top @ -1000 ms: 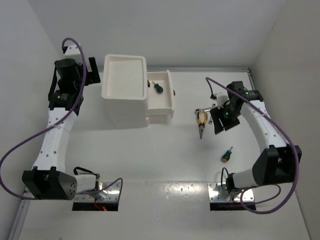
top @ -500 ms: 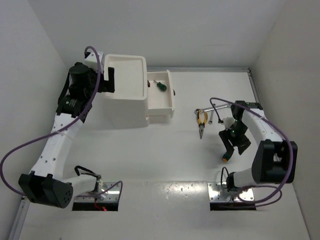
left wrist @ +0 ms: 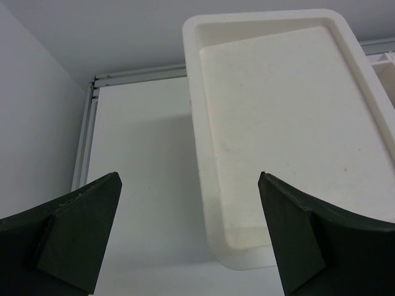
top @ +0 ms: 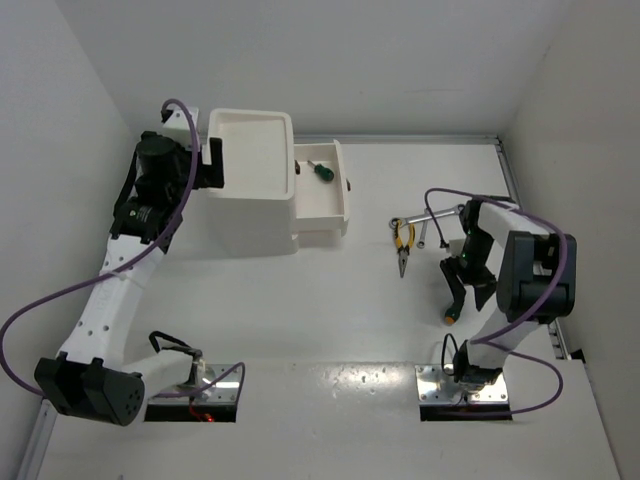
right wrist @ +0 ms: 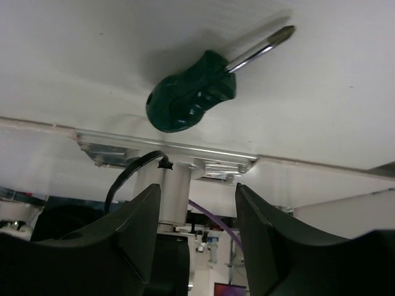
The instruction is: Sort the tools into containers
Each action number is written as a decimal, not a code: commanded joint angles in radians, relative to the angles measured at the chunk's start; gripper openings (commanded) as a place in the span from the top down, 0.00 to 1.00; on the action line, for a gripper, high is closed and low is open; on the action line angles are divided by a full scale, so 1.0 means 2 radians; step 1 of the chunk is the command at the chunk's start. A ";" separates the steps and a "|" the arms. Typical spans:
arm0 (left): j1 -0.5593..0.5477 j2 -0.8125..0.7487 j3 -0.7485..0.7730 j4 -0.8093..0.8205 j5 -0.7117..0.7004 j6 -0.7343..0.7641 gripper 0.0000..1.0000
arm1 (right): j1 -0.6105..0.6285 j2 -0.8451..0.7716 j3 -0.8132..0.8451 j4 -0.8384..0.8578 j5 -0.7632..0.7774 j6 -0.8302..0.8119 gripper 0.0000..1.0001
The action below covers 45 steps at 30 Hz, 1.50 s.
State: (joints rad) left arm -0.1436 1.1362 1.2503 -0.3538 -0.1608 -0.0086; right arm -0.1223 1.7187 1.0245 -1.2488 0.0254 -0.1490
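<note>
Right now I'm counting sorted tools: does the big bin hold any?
No, the big bin shows only a bare white floor in the left wrist view.

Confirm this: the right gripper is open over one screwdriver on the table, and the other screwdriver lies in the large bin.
Wrong bin. The other screwdriver lies in the small bin, not the large bin, as the top view shows; the rest stands.

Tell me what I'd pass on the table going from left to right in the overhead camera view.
large white bin → smaller white bin → yellow-handled pliers → loose screwdriver
</note>
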 commanded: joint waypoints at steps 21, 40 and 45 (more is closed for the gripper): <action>-0.003 -0.001 -0.029 0.030 -0.020 -0.031 0.00 | 0.007 -0.069 0.051 0.052 -0.049 0.283 0.53; -0.003 0.033 -0.044 0.050 0.002 -0.046 0.00 | 0.008 -0.117 -0.106 0.080 0.030 0.402 0.37; -0.003 0.038 -0.044 0.050 0.002 -0.046 0.00 | 0.004 -0.106 -0.136 0.131 -0.003 0.403 0.41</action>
State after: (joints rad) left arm -0.1448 1.2102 1.1599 -0.2985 -0.1627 -0.0875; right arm -0.1055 1.4986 0.7815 -1.0752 0.0620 0.6327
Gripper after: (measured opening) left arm 0.997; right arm 0.589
